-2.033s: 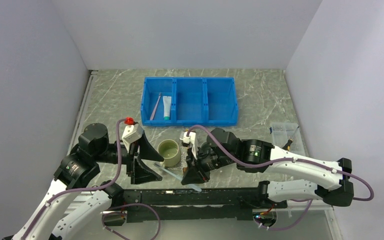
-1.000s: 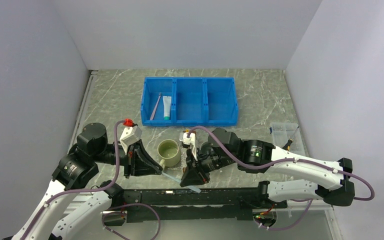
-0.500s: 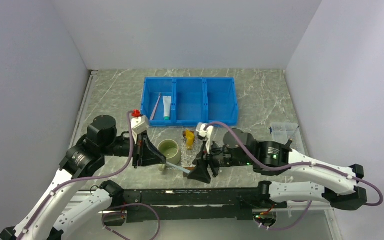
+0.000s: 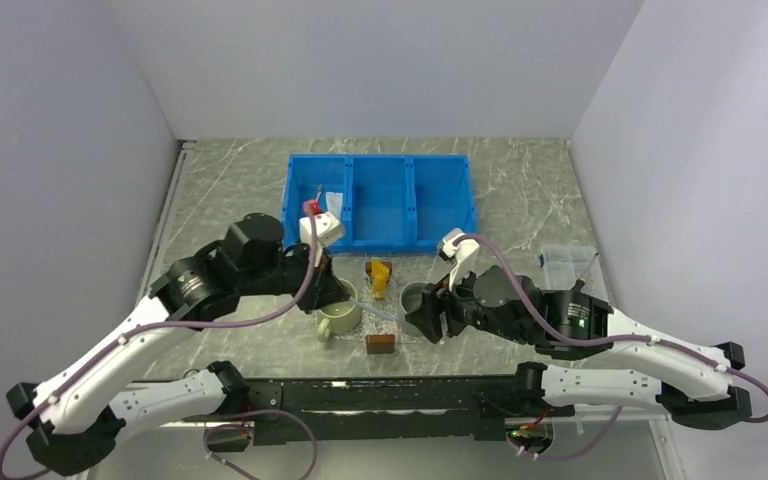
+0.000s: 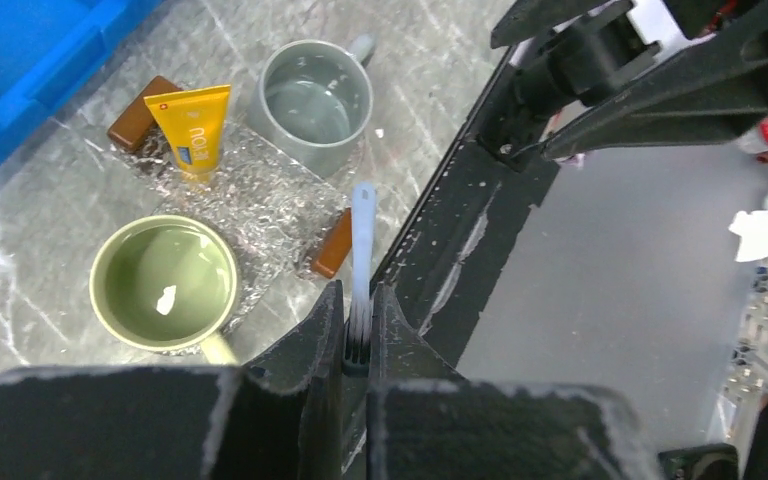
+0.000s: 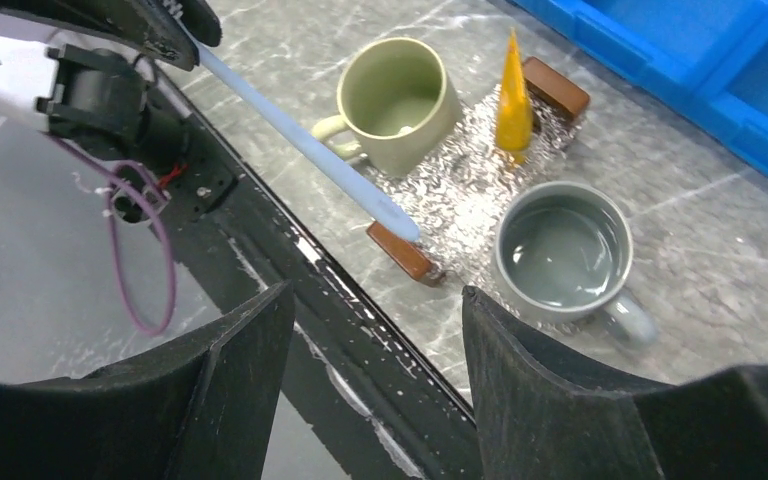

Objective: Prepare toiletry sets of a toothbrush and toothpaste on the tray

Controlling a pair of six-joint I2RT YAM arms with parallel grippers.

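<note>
On the shiny clear sheet (image 5: 260, 190) stand two mugs, one green (image 5: 165, 285) and one grey (image 5: 315, 95), with one yellow toothpaste (image 5: 192, 125) and two brown blocks (image 5: 332, 243) at its edges. The left gripper (image 5: 358, 300) is squeezed tight on one pale blue toothbrush (image 5: 362, 240), held over the sheet's near side. The right gripper (image 6: 375, 295) has its fingers wide apart, holding nothing.

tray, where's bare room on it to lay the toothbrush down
Bare room in the middle and right compartments of the blue tray. The mugs stand outside it, in front.
</note>
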